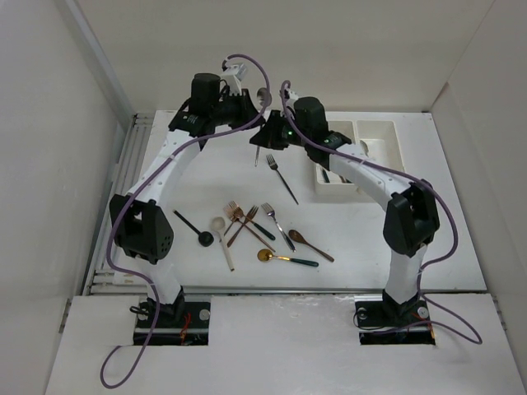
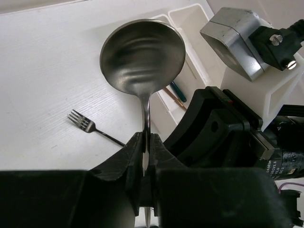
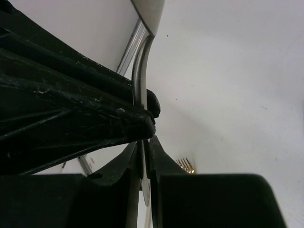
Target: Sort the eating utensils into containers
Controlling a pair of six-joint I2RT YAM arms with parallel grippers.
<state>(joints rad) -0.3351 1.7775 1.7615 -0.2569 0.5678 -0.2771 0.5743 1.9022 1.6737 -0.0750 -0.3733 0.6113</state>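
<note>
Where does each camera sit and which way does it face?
Top external: above and behind the bases, looking down on the table; both arms show.
Left wrist: looks along its jaws, shut on a spoon, toward the bins.
Right wrist: looks along its jaws, also around the spoon; the left arm's jaws cross in.
Shared: both wrist views show the spoon.

A white surface (image 1: 206, 177) is seen, enclosed by pale walls (image 1: 49, 123) at the left, back and right. Along its left edge a strip of metal rails (image 1: 123, 189) is laid, and a white panel (image 1: 280, 346) is set at the near side.
</note>
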